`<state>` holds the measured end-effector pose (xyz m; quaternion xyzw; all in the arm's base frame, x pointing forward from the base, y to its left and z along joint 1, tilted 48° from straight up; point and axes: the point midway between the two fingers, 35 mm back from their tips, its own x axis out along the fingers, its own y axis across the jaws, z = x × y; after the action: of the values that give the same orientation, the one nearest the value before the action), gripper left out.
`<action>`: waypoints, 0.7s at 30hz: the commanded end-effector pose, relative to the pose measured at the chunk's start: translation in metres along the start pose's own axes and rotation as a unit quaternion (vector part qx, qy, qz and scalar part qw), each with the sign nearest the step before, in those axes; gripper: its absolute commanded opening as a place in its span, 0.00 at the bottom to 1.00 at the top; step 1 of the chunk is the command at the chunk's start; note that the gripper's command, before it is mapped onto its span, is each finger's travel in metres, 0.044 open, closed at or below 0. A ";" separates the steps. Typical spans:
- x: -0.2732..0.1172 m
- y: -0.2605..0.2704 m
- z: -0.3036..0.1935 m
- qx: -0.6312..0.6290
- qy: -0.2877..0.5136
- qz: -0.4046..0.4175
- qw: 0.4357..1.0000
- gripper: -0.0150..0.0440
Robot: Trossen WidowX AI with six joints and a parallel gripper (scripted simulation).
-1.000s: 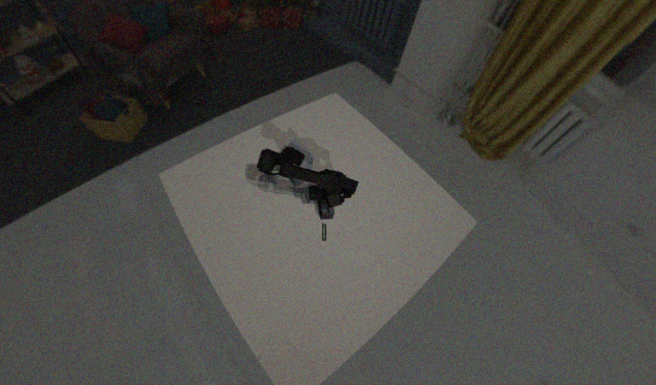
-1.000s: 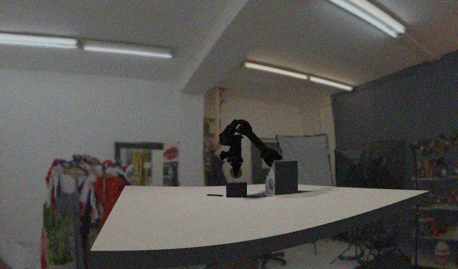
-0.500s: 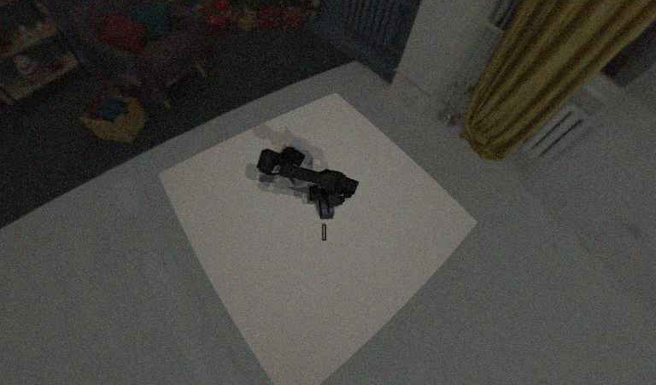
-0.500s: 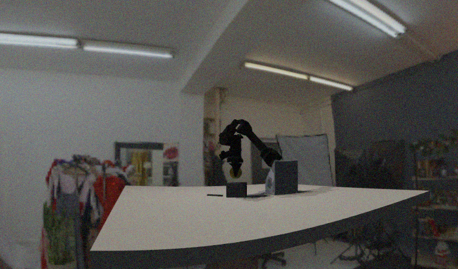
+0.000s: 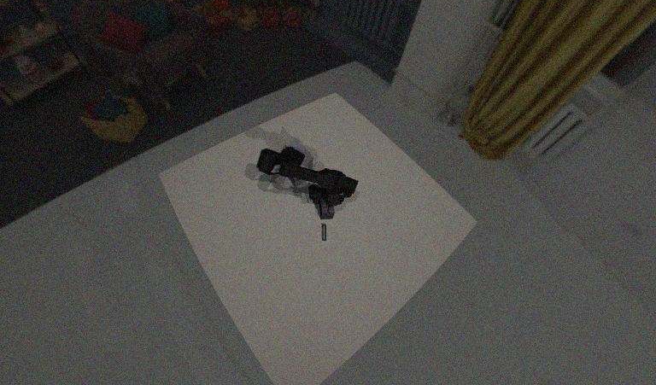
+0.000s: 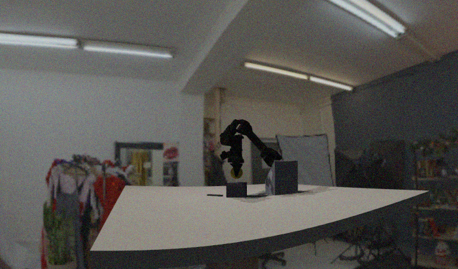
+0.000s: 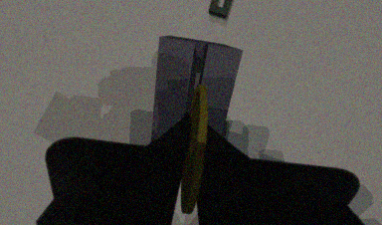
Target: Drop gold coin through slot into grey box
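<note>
My gripper [image 6: 237, 175] [image 7: 191, 123] is shut on the gold coin [image 6: 241, 173] [image 7: 200, 127], which stands on edge between the fingertips. In the exterior view the coin is a little above the closed grey box [image 6: 236, 190] [image 7: 171, 81], with a small gap between them. In the wrist view the coin's edge runs nearly in line with the slot [image 7: 199, 63] and covers its near part; the fingers hide the near end of the lid. The dark-green holder [image 5: 323, 232] [image 6: 214, 195] [image 7: 219, 11] lies empty beyond the box.
A tall grey block [image 6: 286, 178] stands right of the box in the exterior view, by the arm's base. The arm bends over from that side and hides much of the box in the top view. The pale table top [image 5: 309, 303] [image 6: 161, 222] carries everything.
</note>
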<state>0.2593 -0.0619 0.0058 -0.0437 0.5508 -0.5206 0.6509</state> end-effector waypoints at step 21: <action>0.006 -0.002 -0.002 -0.005 0.000 0.000 1.000 0.25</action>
<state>0.2585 -0.0638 0.0034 -0.0425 0.5512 -0.5188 0.6521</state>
